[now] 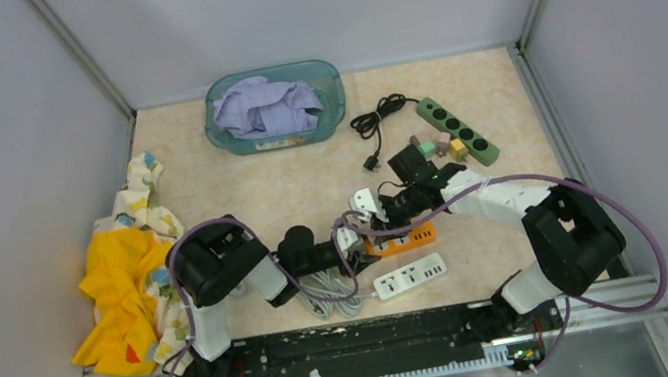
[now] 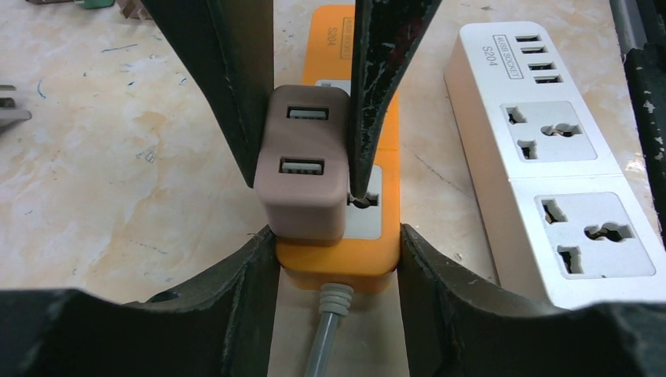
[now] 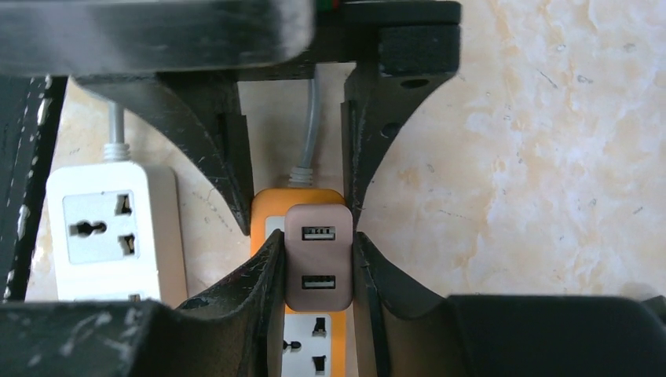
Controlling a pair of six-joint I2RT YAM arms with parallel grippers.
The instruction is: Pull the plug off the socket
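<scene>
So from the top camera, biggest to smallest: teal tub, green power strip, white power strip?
1. teal tub, clearly largest.
2. green power strip.
3. white power strip.
The two strips look close, and they sit at different distances.

Left claw, right claw at orange strip; white strip beside

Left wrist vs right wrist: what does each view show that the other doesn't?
Only left wrist: the white strip with its row of USB ports and two sockets.

Only right wrist: the white strip's lead, leaving the end of its housing.

Both: the brown USB adapter seated in the orange strip, the right end effector shut on the adapter's sides, the left end effector closed against the orange strip at its cable end, and the grey cable leaving that end.
</scene>
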